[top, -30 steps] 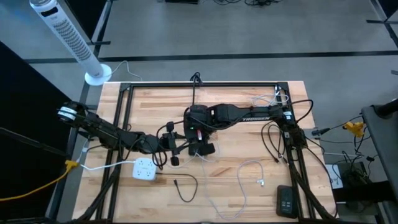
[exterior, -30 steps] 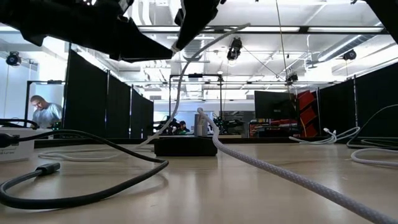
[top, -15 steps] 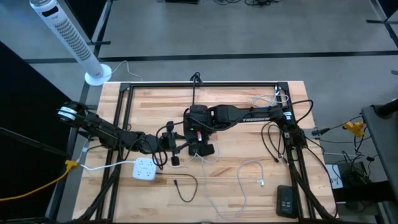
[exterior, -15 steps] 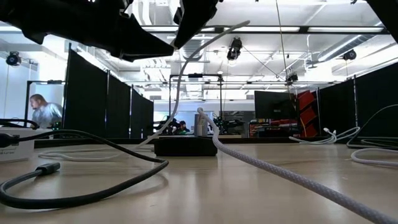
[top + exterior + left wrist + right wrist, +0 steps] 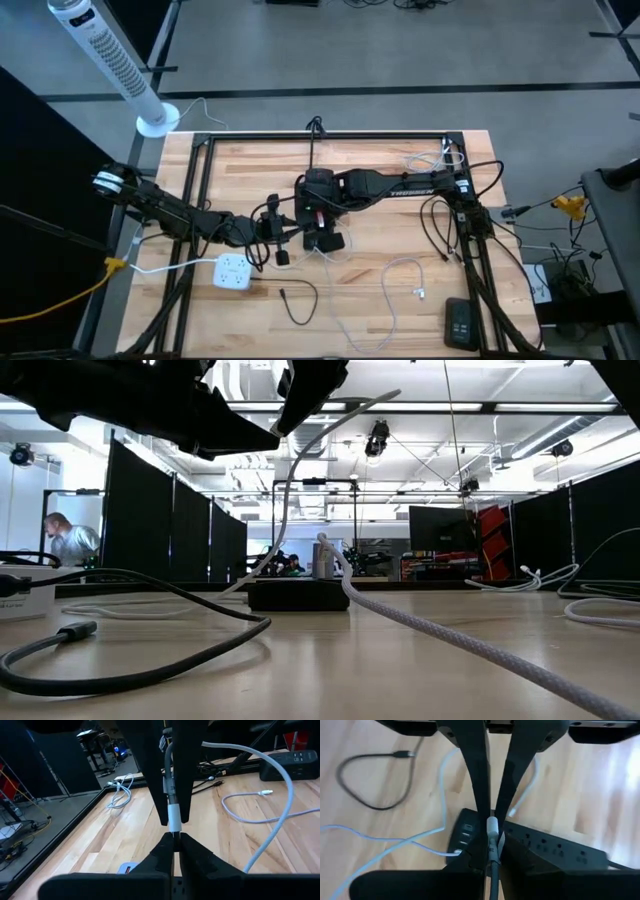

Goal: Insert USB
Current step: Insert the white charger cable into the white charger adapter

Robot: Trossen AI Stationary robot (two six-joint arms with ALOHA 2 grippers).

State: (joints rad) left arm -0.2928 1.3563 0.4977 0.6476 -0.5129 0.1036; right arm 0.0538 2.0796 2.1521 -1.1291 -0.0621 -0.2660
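A white USB cable ends in a white plug point(image 5: 173, 820) held in the air over the table's middle, above a black power strip point(image 5: 327, 241). My right gripper point(image 5: 318, 222) is shut on the cable just behind the plug. My left gripper point(image 5: 173, 844) reaches in from the table's left and is shut on the plug's free tip. In the right wrist view the plug point(image 5: 492, 827) shows over the strip point(image 5: 540, 845). The cable's slack point(image 5: 280, 805) loops down onto the wood. In the low view both arms are dark shapes at the top, with the cable point(image 5: 285, 500) hanging below them. My left gripper pinches the plug's free tip point(image 5: 173, 834) between the ends of its two fingers, coming nearly level from the table's left. The plug is lifted clear of the table. My right gripper pinches the cable's grey sleeve behind the plug point(image 5: 170, 795) between its two fingers, slanting down. The cable runs along the fingers and out behind them point(image 5: 492, 870). The plug sticks out past the fingertips, in the air.
A white power adapter point(image 5: 232, 272) lies near the left front, with a black cable and its loose plug point(image 5: 285, 295) beside it. More white cable point(image 5: 400, 290) and a black device point(image 5: 460, 322) lie front right. A black frame point(image 5: 320, 137) edges the table.
My left gripper has shut on the plug's tip: in the low view its finger has swung in toward the cable under my right gripper. Both arms have stayed where they were, and the cable has kept its shape.
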